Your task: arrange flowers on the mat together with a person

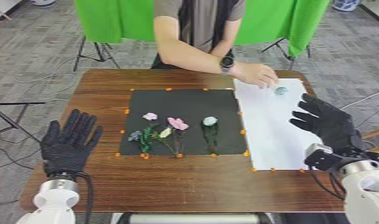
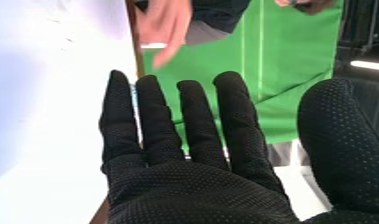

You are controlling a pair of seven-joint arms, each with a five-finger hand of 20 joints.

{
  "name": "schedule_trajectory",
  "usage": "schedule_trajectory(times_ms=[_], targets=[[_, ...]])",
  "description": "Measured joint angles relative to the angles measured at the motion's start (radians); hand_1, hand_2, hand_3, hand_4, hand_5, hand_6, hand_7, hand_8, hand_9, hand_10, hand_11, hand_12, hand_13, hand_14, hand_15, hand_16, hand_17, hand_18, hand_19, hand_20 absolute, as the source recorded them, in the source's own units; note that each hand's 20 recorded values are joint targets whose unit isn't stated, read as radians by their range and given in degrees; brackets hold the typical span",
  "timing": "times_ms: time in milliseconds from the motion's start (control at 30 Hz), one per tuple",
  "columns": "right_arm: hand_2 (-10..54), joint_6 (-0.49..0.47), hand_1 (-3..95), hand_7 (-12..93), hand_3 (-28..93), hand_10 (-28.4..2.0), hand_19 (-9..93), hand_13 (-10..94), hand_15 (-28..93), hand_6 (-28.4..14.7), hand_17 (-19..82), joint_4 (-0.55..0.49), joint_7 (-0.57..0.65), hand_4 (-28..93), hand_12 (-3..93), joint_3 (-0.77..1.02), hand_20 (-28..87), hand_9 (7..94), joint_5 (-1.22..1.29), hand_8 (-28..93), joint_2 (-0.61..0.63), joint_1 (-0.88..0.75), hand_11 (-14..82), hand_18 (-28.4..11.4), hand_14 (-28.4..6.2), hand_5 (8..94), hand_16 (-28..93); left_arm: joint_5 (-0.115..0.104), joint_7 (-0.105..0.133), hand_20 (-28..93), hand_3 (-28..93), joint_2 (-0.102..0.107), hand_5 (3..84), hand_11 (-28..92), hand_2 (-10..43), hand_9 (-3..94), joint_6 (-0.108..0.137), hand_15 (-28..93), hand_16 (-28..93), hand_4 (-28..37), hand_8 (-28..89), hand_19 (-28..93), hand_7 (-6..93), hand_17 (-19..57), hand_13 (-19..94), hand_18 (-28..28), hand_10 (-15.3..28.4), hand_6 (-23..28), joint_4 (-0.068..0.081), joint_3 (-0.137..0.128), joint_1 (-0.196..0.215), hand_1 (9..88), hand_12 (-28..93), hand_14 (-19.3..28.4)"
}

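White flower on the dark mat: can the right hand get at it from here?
Probably yes: the right hand is open, nothing upright stands between it and the white flower, and the person's hand is at the far end of the white sheet.

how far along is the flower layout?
Partly done, it seems: the dark mat holds several flowers, including a white flower and a pink flower. In hand: the person's hand is by a small pale-green piece on the white sheet, grip unclear; left hand and right hand are empty. Left: probably placing that piece.
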Motion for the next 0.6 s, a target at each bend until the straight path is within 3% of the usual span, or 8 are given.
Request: schedule_trajectory(times_ms=[167, 600], targets=[[11.1, -0.077, 20.4, 11, 81, -12.7, 42, 34, 9, -2.2, 15, -0.001, 0.010, -26, 11.0, 0.027, 21, 40.0, -0.013, -10, -0.009, -0.012, 4.1, -17.9, -15.2, 42.6, 21, 0.002, -0.003, 8, 72, 0.000, 46.8, 18, 16.4, 42.4, -0.003, 25, -7, -28.3, -11, 38, 12.7, -5.9, 32, 14.4, 13.3, 7.3, 0.001, 0.005, -0.003, 27.2, 6, 13.3], [14.8, -0.072, 23.5, 12, 81, -12.5, 42, 35, 9, -1.8, 14, -0.015, 0.022, -26, 11.0, 0.024, 21, 40.3, -0.019, -11, -0.019, -0.026, 4.2, -17.8, -15.2, 43.0, 21, 0.002, -0.003, 9, 72, -0.002, 46.6, 18, 15.9, 42.4, -0.014, 25, -7, -28.3, -11, 38, 12.6, -6.0, 32, 14.5, 13.3, 7.3, 0.000, 0.004, 0.006, 27.8, 6, 13.4]])
